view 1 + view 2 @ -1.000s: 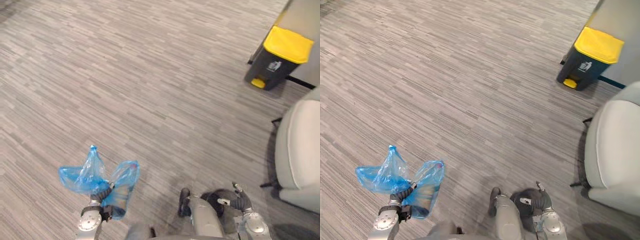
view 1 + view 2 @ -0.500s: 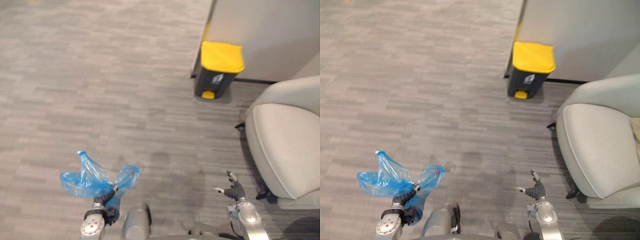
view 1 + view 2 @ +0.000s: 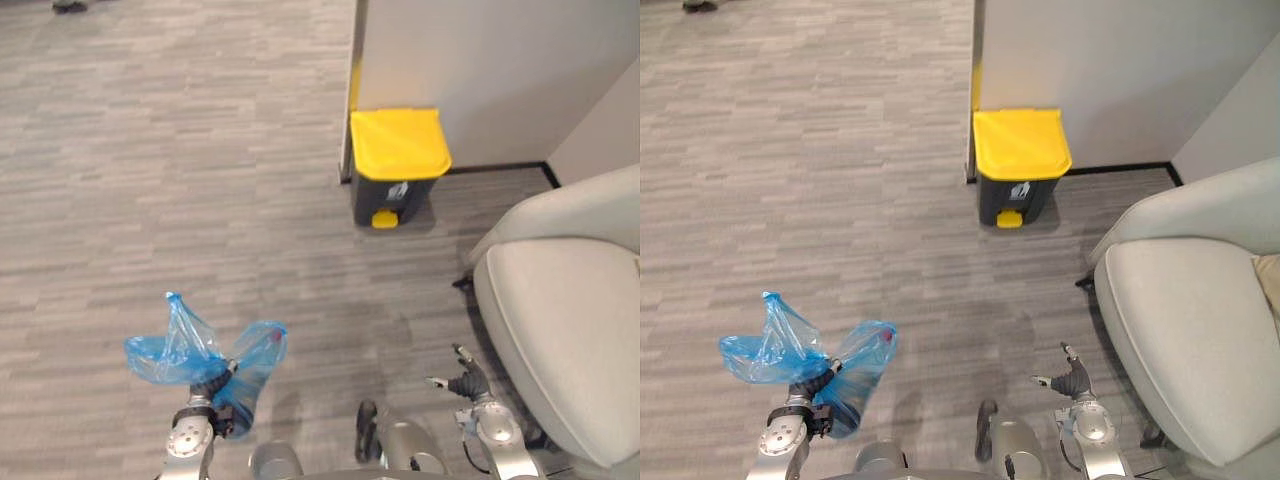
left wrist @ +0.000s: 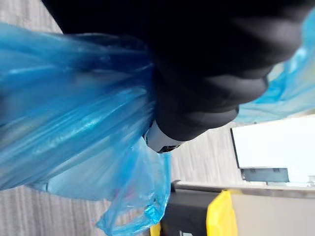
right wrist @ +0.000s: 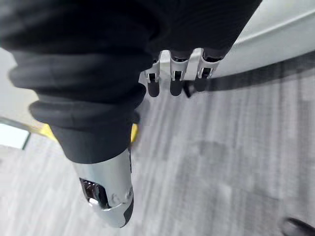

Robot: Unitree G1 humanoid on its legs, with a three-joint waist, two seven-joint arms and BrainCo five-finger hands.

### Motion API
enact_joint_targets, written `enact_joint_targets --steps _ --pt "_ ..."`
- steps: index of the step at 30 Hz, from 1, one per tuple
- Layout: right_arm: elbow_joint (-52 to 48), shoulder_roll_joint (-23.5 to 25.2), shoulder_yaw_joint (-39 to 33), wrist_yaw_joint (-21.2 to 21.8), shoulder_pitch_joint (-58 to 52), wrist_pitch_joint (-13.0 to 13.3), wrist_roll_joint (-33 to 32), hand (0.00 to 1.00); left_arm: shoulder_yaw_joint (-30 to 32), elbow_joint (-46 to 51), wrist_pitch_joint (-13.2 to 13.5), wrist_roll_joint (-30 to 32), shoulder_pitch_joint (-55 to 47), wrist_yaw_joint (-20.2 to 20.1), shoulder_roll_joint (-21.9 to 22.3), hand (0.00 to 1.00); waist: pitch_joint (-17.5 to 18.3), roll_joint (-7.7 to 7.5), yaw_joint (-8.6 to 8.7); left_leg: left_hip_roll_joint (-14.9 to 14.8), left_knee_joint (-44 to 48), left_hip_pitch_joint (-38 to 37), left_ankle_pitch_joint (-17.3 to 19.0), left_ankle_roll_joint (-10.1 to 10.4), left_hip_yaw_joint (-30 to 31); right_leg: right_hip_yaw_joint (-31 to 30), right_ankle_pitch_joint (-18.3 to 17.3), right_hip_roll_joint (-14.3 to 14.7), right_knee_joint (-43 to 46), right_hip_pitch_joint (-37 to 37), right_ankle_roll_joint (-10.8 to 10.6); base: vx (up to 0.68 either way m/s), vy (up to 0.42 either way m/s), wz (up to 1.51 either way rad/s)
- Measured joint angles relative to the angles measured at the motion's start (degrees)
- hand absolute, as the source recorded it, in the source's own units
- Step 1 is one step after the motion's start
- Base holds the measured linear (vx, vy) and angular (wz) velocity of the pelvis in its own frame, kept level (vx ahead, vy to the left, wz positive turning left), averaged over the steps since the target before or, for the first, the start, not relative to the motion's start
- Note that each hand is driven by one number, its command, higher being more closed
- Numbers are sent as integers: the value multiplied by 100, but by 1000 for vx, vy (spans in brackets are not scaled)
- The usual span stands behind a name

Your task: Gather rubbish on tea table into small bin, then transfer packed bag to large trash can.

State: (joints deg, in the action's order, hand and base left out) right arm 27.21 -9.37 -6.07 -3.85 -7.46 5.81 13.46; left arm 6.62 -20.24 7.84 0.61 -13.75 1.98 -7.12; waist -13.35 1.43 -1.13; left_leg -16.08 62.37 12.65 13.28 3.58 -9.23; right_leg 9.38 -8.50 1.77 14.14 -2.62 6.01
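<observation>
Left hand (image 3: 207, 390) is curled tight round the gathered neck of the blue bag (image 3: 183, 351), carried above the floor. Right hand (image 3: 468, 384) hangs relaxed and empty. Well ahead stands the bin (image 3: 394, 164), its yellow lid down: grip firmly, approach squarely, and raise the lid before letting go.

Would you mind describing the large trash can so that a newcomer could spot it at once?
Look to the pale wall where its corner meets the grey floor. The trash can stands at that corner, beyond the pale armchair. Its dark body, yellow lid and yellow pedal set it apart.
</observation>
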Motion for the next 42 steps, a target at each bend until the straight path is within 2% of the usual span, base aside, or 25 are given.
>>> enact_joint_targets --steps 2,3,5,6,8,11,12,13,14,16,18,19,20,22,23,26,27,29,32,34,35,36,37,39,42 --pt "-36 35 -6 -44 67 2 -6 0 -1 22 0 1 -3 -28 -5 100 -47 -85 -146 178 -556 600 183 -276 -65 -247 -144 -74 -256 369 -88 462 92 -59" --pt "-51 30 -14 -90 93 -2 -12 0 -11 28 -1 1 10 -48 4 100 -82 -64 -169 322 -1058 840 183 -277 -21 -334 -247 -106 -299 519 -192 541 197 -61" --pt "0 -20 -29 -128 76 -4 -65 0 -45 35 2 5 -22 -68 28 100 -55 47 -205 633 -3331 892 -191 92 335 -565 -650 -198 -110 633 -531 488 298 -60" --pt "344 79 -75 -139 137 -27 -65 0 -26 -68 -18 6 -14 -63 -8 100 -56 -83 -293 779 -3576 699 -659 -149 208 -810 -863 -318 11 730 -677 454 282 -51" --pt "391 120 -69 -128 113 -91 -59 0 12 -4 -3 6 57 -53 -57 100 58 -269 -282 1016 -3580 653 -473 -279 76 -910 -859 -583 -3 727 -699 429 210 -24" --pt "399 152 -70 -116 161 -92 -34 0 10 38 2 18 -19 -44 10 100 85 -312 -301 1045 -3215 345 219 -490 -450 -1171 -943 -884 1026 459 -1316 442 221 -66" --pt "402 204 -56 -111 177 -92 -15 0 -46 45 -9 20 -137 -45 0 100 81 -301 -274 1059 -3281 17 381 -548 -629 -1146 -740 -1010 1980 113 -1778 405 190 -76" --pt "405 230 -12 -113 140 -93 21 0 -94 50 -19 22 -188 -41 -30 100 78 -294 -253 1076 -3390 -307 497 -577 -731 -1088 -563 -1111 2863 -242 -2035 571 186 -65" --pt "417 231 35 -102 74 -109 42 0 -164 52 -38 22 -184 -16 -86 100 71 -281 -146 1101 -3566 -727 588 -607 -750 -874 -669 -1226 3725 -638 -1802 407 70 -25" --pt "432 239 49 -102 53 -126 65 0 -204 58 -39 20 -187 47 -120 100 63 -261 -78 1100 -3808 -1070 591 -604 -769 -461 -827 -1291 3868 -1000 -1495 427 8 -4" --pt "430 238 46 -103 88 -126 67 0 -198 70 -38 19 -146 70 -131 100 54 -246 18 1057 -4054 -1353 616 -557 -773 -74 -959 -1296 3499 -1433 -1255 363 -59 -2" --pt "490 227 48 -103 118 -122 68 0 -195 32 -38 18 -88 68 -159 100 25 -196 23 984 -4156 -1537 649 -496 -772 164 -896 -1229 2686 -1708 -1180 360 -109 6" --pt "590 224 48 -103 152 -130 68 0 -196 -4 -38 19 -73 70 -170 100 35 -212 30 961 -4186 -1610 648 -484 -761 177 -712 -1142 2082 -1757 -1114 367 -127 16" --pt "733 204 43 -107 126 -138 68 0 -196 -45 -37 20 -50 67 -224 100 79 -327 42 983 -4186 -1779 719 -225 -580 82 468 -945 812 -1712 -891 419 -167 35" --pt "895 60 31 -113 132 -186 68 0 -195 -226 -50 20 10 68 -132 100 99 -150 78 856 -4175 -1912 817 -54 -316 88 812 -834 962 -1609 -765 503 -197 25" --pt "835 -5 18 -109 197 -219 66 0 -141 -227 -47 22 2 67 -93 100 94 -20 51 660 -3693 -1843 579 262 44 275 109 -769 1450 -1543 -673 377 -211 20" --pt "728 14 27 -109 138 -218 63 0 -139 -223 -50 22 29 65 -34 100 80 2 46 545 -2998 -1615 419 226 174 392 -41 -664 1438 -1349 -635 363 -268 35" --pt "347 31 35 -126 31 -215 46 0 -152 -14 -43 18 -55 55 196 100 9 139 -56 -65 -800 -728 -368 57 340 460 -108 -298 830 -510 -503 382 -170 0" --pt "174 127 20 -198 81 -198 -2 0 -212 6 -46 17 -88 50 214 100 84 -28 -181 -21 -482 -21 186 -13 248 297 -123 -257 446 -142 -480 315 -53 -32" --pt "173 123 2 -241 137 -183 -55 0 -227 8 -44 18 12 49 214 100 81 -72 -294 236 -1652 296 379 -35 140 125 -76 -281 156 108 -552 328 41 -38" --pt "182 135 -11 -237 161 -190 -58 0 -226 6 -44 18 31 50 216 100 83 -52 -301 318 -2188 315 357 -15 143 102 -73 -284 119 179 -562 288 147 -36" --pt "186 153 -46 -237 161 -188 -57 0 -241 -3 -41 18 22 49 222 100 118 63 -283 464 -3421 194 -111 50 188 58 -96 -243 76 269 -657 299 192 -34" --pt "356 257 -86 -237 191 -205 -57 0 -239 -86 -48 18 57 51 138 100 119 -90 -296 633 -3706 -11 -435 -160 101 -126 -129 -327 15 338 -778 303 172 -26" --pt "355 266 -128 -224 129 -199 -53 0 -263 -86 -42 20 106 48 118 100 179 -211 -276 892 -3948 -149 -458 -242 87 -239 -74 -524 -178 393 -869 267 130 -3" --pt "339 276 -181 -213 179 -191 -40 0 -250 -82 -44 23 110 49 60 100 184 -222 -305 1001 -3942 -250 -387 -345 -127 -410 -58 -682 -148 438 -921 204 137 -17"
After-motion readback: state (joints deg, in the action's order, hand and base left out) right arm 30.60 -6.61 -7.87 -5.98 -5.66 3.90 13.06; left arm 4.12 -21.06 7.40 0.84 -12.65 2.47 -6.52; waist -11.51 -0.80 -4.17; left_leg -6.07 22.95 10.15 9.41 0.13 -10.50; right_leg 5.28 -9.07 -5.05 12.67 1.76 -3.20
